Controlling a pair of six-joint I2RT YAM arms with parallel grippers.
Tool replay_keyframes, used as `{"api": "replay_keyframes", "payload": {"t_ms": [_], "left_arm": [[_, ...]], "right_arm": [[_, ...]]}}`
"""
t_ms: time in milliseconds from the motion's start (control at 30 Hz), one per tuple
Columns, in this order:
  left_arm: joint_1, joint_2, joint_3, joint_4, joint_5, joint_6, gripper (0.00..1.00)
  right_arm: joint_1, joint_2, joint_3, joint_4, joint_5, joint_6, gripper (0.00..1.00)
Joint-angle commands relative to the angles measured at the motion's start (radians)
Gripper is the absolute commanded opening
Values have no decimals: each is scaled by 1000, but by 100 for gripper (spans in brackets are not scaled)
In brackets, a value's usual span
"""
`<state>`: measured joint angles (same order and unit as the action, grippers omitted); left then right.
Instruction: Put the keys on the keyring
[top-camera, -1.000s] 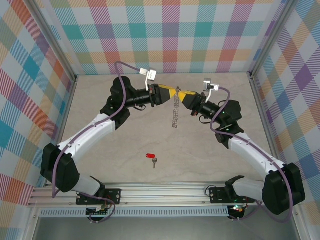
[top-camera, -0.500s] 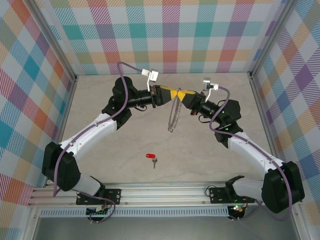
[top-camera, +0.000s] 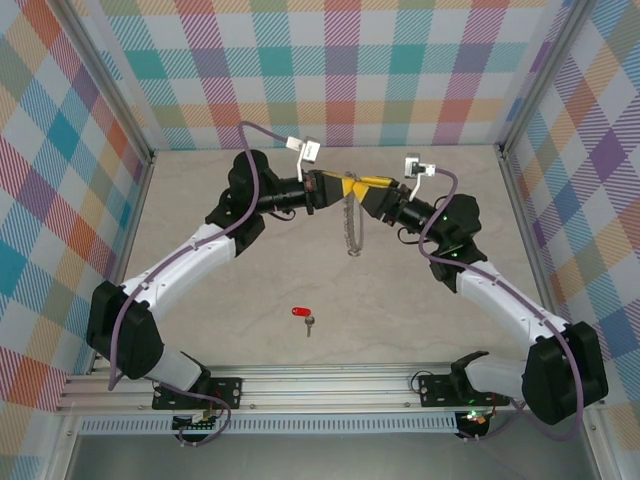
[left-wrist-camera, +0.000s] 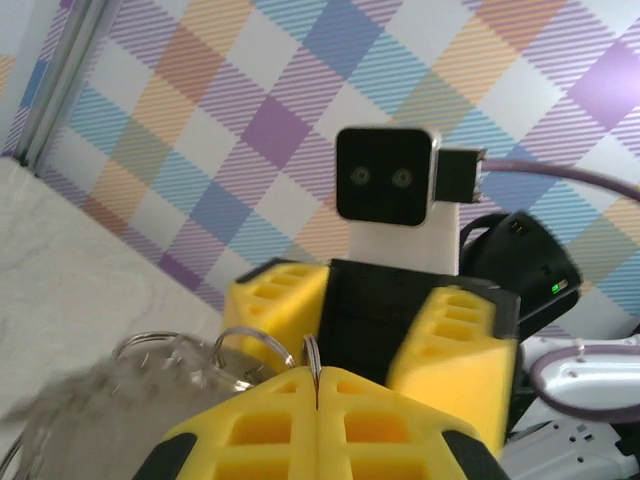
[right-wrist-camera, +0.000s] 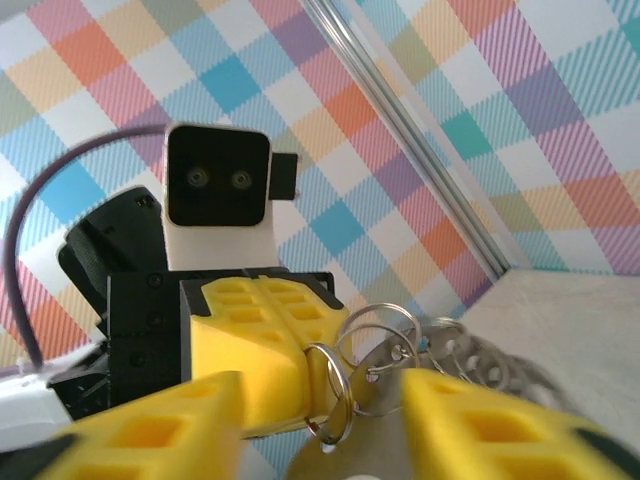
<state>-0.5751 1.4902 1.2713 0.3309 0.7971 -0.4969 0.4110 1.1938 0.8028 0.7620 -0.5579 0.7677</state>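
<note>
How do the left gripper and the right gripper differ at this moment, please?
The left gripper is shut, while the right gripper has its fingers apart. The left gripper pinches a small loop of the keyring, which hangs below it; the right gripper grips nothing, though loops lie between its open fingers. Both have yellow fingers and meet tip to tip, raised above the table, away from the key.
</note>
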Motion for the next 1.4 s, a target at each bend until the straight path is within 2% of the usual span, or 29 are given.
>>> {"api": "replay_keyframes", "payload": {"t_ms": [0, 233, 400, 633, 1000, 1267, 1367], "left_arm": [[-9, -2, 85, -151, 37, 164, 0], [-8, 28, 250, -535, 120, 495, 0], [-6, 66, 344, -718, 176, 625, 0], [-4, 102, 398, -784, 248, 670, 0], [-6, 122, 437, -823, 309, 685, 0], [-6, 146, 464, -854, 318, 704, 0], [-5, 155, 474, -865, 321, 711, 0]], "right_arm": [[-33, -66, 63, -178, -34, -68, 56], [-90, -115, 137, -419, -126, -158, 55], [-100, -108, 176, -504, -228, -230, 49], [-103, -91, 193, -517, -342, -269, 43], [-103, -71, 184, -521, -369, -286, 40], [-102, -52, 175, -480, -386, -269, 23], [-101, -48, 171, -464, -393, -261, 19]]}}
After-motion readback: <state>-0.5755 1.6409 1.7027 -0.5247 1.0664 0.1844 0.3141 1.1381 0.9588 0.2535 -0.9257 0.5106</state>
